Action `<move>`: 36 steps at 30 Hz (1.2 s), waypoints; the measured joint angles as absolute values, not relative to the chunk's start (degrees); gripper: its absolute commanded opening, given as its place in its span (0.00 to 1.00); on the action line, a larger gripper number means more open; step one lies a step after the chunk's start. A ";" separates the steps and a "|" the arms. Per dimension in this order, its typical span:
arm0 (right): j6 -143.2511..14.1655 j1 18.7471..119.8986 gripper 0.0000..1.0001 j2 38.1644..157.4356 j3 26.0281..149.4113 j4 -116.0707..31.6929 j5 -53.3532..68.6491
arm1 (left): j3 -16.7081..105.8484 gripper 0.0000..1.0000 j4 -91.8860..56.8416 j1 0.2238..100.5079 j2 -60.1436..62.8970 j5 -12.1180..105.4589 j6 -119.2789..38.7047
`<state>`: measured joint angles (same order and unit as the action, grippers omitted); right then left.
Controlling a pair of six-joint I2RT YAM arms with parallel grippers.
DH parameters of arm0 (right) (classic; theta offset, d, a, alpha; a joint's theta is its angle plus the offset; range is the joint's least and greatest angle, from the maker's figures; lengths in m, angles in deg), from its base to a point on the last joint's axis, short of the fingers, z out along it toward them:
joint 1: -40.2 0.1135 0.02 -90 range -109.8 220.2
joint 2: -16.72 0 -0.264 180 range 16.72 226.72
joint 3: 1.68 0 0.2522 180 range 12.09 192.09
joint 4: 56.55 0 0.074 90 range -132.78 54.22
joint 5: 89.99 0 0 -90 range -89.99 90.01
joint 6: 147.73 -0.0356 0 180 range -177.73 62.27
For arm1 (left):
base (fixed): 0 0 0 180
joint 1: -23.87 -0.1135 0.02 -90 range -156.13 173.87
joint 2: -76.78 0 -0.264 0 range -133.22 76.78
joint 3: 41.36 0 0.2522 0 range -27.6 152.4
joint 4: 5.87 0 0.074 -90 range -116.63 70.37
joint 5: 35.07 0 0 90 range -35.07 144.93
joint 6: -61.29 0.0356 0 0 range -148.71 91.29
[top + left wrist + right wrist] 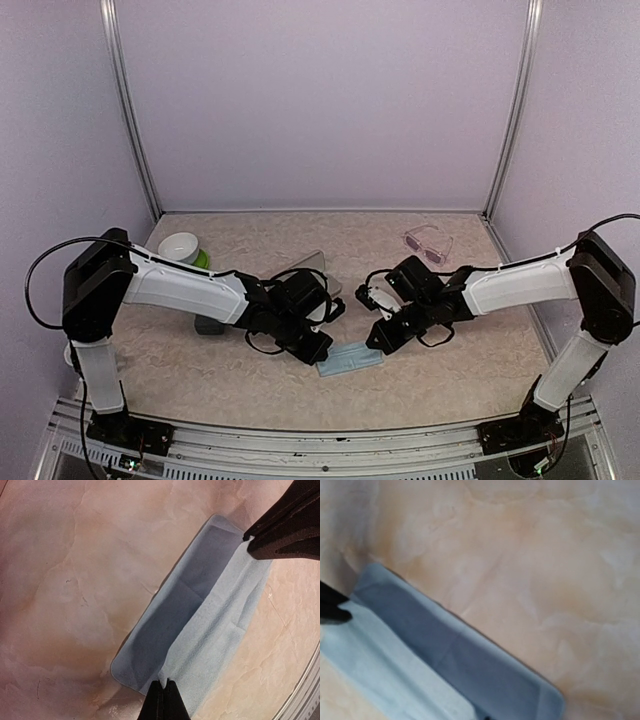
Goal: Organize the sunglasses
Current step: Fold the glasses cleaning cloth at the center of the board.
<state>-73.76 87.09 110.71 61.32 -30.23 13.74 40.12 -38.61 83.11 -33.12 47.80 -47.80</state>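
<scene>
Sunglasses with a pale frame and pinkish lenses lie on the table, well beyond the right gripper and apart from both arms. No second pair can be made out.

Both pairs of jaws are pinched tight on the light-blue cloth. The left gripper has one short end and the right gripper has the opposite end, so the cloth stretches between them. A paler flap lies over part of a darker layer.

The step in hand looks like folding this cloth lengthwise. To do it well, the two grippers should travel together at an even height. They should hold the flap taut between the jaws and carry its free edge across to the far long edge. They should release only once it lies flat and square.
</scene>
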 measured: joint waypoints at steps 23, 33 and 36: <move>-74.13 87.07 0.22 112.90 62.13 -29.38 11.08 | 41.30 0.13 -40.58 83.02 -34.33 48.39 -47.76; -74.33 87.07 0.25 113.47 62.21 -28.89 9.24 | 42.86 0.24 -42.74 82.80 -34.31 50.02 -47.76; -74.33 87.07 0.25 112.68 62.19 -28.39 8.04 | 45.04 0.24 -44.23 82.43 -34.31 51.27 -47.45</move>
<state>-74.33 87.07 112.68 62.19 -28.39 8.04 45.04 -44.23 82.43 -34.31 51.27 -47.45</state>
